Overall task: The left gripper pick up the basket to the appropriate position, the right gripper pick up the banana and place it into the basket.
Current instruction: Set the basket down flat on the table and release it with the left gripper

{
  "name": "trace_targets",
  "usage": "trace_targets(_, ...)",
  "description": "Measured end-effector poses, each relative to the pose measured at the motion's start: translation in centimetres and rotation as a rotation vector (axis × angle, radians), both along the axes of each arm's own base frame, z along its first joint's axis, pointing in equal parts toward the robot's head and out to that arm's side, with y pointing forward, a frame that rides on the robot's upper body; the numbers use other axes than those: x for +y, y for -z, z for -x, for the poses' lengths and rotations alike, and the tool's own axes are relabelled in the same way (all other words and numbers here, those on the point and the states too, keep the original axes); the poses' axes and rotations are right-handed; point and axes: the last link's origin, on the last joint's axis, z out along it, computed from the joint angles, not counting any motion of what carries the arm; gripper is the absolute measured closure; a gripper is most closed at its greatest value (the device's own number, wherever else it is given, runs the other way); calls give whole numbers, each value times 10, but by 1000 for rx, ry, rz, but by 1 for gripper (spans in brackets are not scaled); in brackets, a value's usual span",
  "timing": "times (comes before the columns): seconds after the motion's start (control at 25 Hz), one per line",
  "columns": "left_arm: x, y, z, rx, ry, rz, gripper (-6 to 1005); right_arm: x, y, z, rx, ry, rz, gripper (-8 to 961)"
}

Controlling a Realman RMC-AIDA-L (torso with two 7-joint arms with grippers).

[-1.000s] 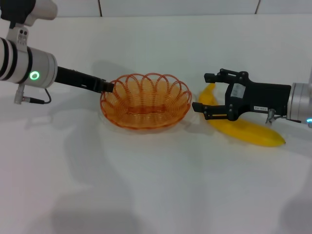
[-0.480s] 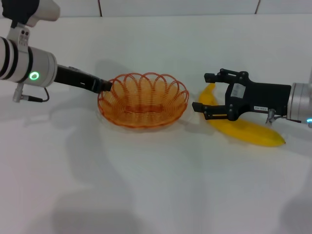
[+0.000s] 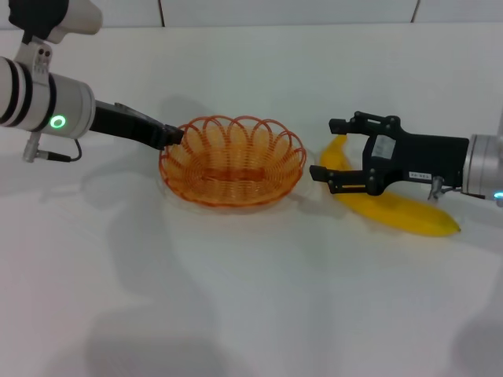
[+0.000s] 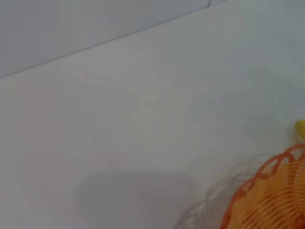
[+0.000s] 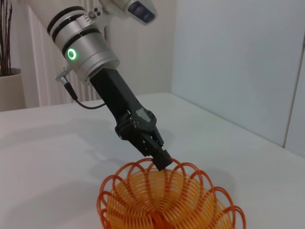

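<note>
The orange wire basket (image 3: 233, 161) sits mid-table; I cannot tell whether it touches the table. My left gripper (image 3: 174, 137) is shut on the basket's left rim. The right wrist view shows the left gripper (image 5: 159, 160) pinching a rim loop of the basket (image 5: 167, 202). My right gripper (image 3: 324, 148) is open, right of the basket, with its jaws pointing at it. The yellow banana (image 3: 405, 212) lies on the table under and in front of that gripper, and its tip shows between the jaws. The left wrist view shows a part of the basket (image 4: 271, 200) and the banana tip (image 4: 300, 129).
The white table (image 3: 251, 298) spreads wide in front of the basket. A wall edge (image 3: 236, 23) runs along the table's back. A black cable (image 3: 59, 161) hangs from the left arm near the table's left side.
The left arm has shifted slightly, and the basket in its grip has stayed in about the same place. The right gripper and the banana have not moved.
</note>
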Motion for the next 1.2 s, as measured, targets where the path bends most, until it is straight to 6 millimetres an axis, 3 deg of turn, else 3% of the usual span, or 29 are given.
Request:
trace_targets(0.92,5,-2,-2,2,6,-24,959,-1,0,-2,0,6,0,63)
trace_targets(1.2,11,-22,0,6,59,-107,741,-3,-2,-6,4,20,-10,63)
